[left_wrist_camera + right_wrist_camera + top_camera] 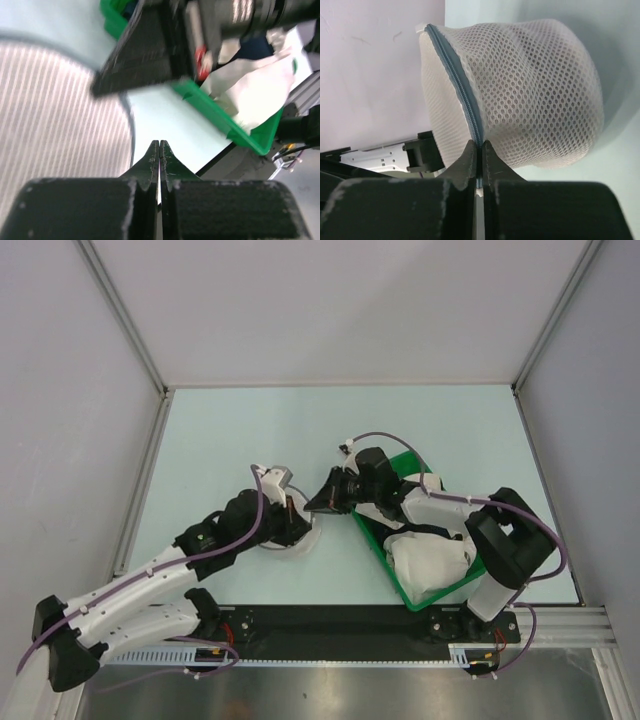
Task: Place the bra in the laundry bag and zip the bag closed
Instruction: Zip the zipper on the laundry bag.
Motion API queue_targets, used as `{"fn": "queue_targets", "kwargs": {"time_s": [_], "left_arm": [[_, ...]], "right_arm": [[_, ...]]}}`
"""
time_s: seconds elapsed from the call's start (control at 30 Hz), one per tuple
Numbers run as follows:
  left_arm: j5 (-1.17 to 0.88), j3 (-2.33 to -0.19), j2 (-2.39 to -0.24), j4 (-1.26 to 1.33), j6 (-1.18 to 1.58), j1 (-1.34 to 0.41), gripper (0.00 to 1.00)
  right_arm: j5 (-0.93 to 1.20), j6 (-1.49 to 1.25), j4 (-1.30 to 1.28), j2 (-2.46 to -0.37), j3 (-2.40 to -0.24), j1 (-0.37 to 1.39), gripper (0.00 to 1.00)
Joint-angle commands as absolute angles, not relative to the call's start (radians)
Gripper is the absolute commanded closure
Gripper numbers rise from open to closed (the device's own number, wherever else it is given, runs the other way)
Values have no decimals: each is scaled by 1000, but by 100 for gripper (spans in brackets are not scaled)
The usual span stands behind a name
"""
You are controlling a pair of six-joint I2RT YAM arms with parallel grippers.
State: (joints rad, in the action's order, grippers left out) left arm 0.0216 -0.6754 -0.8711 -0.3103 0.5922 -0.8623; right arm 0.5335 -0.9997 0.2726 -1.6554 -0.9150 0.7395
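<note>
near the middle of the table (300, 430), between the two arms: laundry bag (535, 95), domed and rounded out, with the zipper (462, 90) drawn together along every bit that shows in the right wrist view. no sign of the bra anywhere outside the bag; probably inside, though not visible through the mesh. judged from that, packing done and zipping at or close to its end, with only the last stretch of teeth, hidden behind the fingers, left to check. right gripper (480, 146): reaches in from the right over the corner of the green basket (375, 535) of white garments (430, 558), points leftward at the bag's seam, jaws pressed together right on the zipper line; whether on the pull itself, cannot tell. left gripper (159, 146): stretches in low from the left, tips at the bag's dark rim, jaws flat against each other with nothing plainly between them, placed to steady the bag, the other gripper just beside and slightly below.
</note>
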Motion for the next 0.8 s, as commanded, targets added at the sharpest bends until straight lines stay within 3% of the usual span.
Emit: {"fn": "queue_targets", "kwargs": {"time_s": [0.0, 0.2, 0.3, 0.37, 0.4, 0.5, 0.53, 0.6, 0.73, 0.77], "left_arm": [[67, -646, -824, -394, 587, -859, 100], [275, -669, -701, -652, 660, -854, 100], [359, -728, -695, -745, 699, -851, 100], [316, -736, -674, -688, 658, -851, 100], [190, -714, -642, -628, 597, -851, 100], [-68, -666, -640, -407, 586, -851, 88], [-109, -663, -656, -346, 591, -853, 80], [-208, -650, -731, -295, 613, -856, 76], [-220, -614, -820, -183, 667, -897, 56], [-228, -583, -831, -158, 682, -897, 55]], "right_arm": [[583, -956, 347, -1698, -963, 661, 100], [806, -795, 226, -1795, -1116, 555, 100], [813, -755, 140, -1804, -1158, 543, 100], [793, -776, 143, -1773, -1143, 551, 100], [772, -825, 161, -1760, -1112, 558, 100], [698, -1007, 242, -1709, -1043, 589, 100], [660, -1062, 264, -1689, -978, 595, 100], [544, -1181, 375, -1626, -902, 630, 100], [355, -1456, 495, -1526, -712, 684, 100], [318, -1491, 512, -1497, -681, 692, 100]]}}
